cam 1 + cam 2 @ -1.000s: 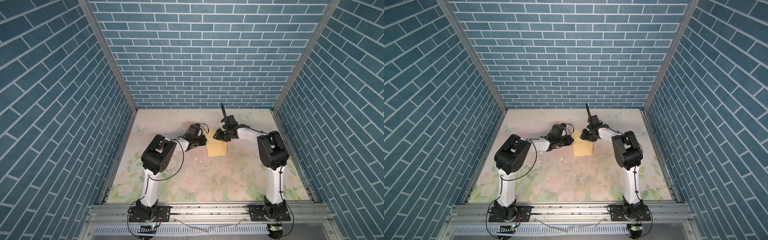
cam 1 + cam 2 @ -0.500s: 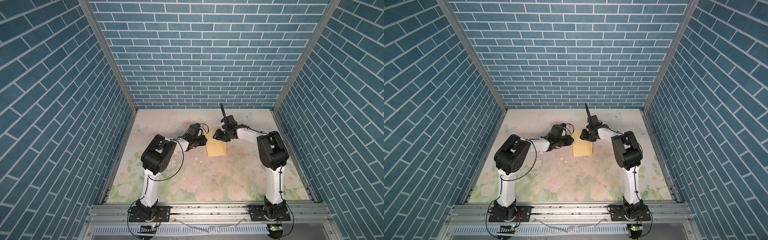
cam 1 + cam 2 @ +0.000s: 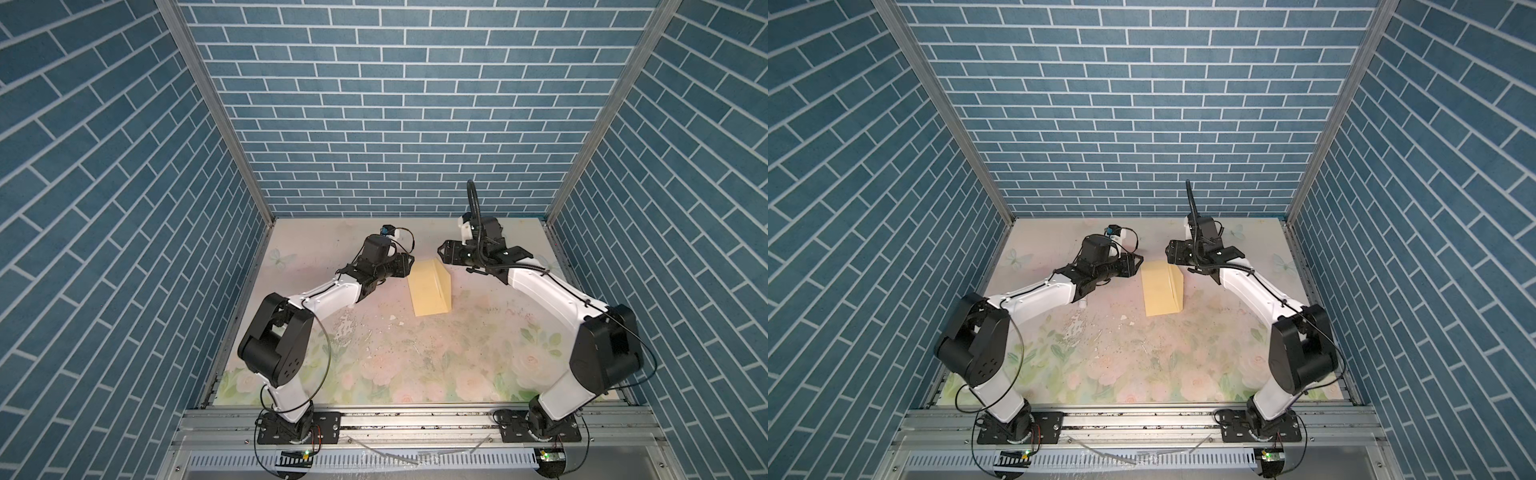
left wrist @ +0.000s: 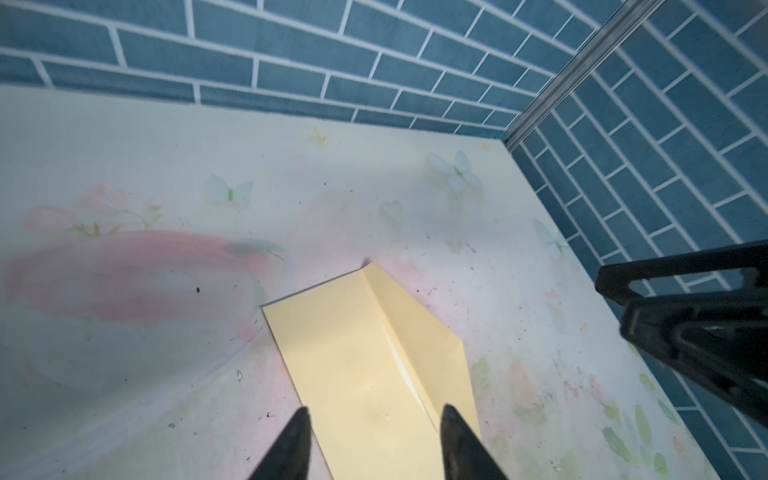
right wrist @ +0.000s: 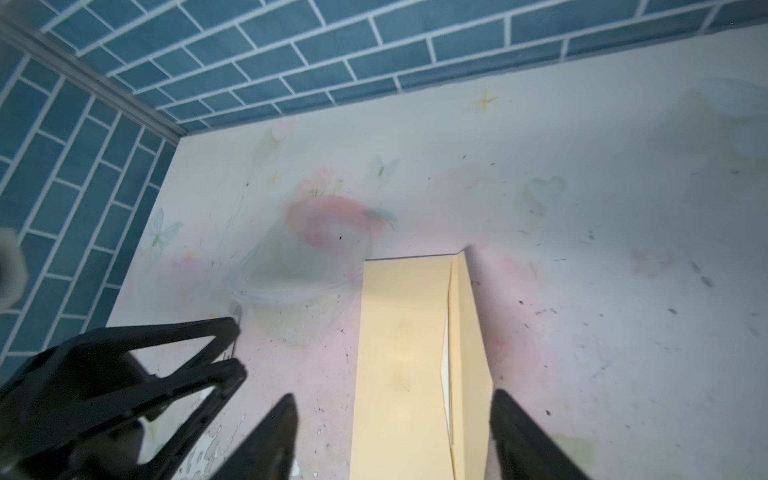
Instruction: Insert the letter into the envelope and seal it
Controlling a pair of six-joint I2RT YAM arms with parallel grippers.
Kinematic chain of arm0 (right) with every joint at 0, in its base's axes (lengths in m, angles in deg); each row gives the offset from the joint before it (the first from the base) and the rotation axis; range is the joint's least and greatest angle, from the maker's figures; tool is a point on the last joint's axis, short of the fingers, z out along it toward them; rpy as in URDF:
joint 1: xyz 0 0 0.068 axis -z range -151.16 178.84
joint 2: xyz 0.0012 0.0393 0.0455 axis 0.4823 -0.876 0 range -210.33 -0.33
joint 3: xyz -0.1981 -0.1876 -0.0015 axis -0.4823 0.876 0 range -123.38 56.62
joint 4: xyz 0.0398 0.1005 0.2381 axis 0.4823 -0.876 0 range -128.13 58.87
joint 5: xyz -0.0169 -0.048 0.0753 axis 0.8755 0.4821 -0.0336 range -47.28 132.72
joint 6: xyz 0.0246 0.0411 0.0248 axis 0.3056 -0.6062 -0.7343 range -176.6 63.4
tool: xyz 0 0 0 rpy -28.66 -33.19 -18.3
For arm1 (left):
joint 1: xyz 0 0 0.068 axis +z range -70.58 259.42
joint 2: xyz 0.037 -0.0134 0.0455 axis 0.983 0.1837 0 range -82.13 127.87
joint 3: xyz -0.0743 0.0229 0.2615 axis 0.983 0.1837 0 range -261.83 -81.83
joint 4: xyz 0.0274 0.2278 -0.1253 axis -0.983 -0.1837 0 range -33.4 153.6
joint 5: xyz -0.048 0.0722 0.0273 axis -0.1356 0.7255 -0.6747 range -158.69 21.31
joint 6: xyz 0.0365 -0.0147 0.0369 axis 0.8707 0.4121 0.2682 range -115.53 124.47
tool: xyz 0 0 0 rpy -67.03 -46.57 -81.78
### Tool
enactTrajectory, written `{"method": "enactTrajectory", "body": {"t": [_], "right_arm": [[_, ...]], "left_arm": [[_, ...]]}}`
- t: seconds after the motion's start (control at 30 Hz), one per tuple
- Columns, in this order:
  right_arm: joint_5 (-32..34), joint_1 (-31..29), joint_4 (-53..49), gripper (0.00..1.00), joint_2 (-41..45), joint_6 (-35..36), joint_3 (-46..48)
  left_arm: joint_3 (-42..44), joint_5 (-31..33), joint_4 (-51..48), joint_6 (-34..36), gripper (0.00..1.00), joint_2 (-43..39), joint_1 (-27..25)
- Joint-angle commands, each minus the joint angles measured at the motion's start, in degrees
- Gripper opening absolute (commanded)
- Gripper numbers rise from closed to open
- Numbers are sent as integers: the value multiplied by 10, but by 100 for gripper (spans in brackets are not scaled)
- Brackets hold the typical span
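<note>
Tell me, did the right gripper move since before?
Yes. In a top view the right gripper has drawn back from the far end of the envelope toward the back wall, leaving a gap.

text: none legible | labels: none | numbers: none

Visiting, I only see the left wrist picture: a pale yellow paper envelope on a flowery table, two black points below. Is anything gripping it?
Observer: No. In both top views the pale yellow paper envelope lies on the flowery table, left tool and right tool near its far corners, neither gripping.
Visitor: The black thing at my edge?
Observer: The right tool; its wrist view shows its tips spread wide.
Visitor: Beyond my bottom edge?
Observer: The envelope's near end, then small white flakes.
</note>
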Motion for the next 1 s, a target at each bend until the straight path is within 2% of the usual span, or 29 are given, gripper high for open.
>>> {"method": "enactTrajectory", "body": {"t": [0.0, 0.1, 0.23, 0.37, 0.53, 0.97], "right_arm": [[82, 8, -22, 83, 49, 36, 56], [120, 24, -24, 87, 98, 45, 98], [163, 52, -26, 92, 153, 46, 155], [184, 90, -21, 99, 191, 21, 210], [171, 141, 6, 99, 228, -5, 273], [109, 189, 45, 99, 251, -4, 334]], "left_arm": [[-16, 51, -58, 53, 59, -14, -41], [-41, 72, -77, 51, 66, -7, -71], [-91, 108, -102, 45, 68, 30, -109], [-184, 186, -187, 35, 68, 101, -153], [-289, 274, -259, 26, 68, 188, -200], [-551, 362, -433, -11, 60, 415, -222]]}}
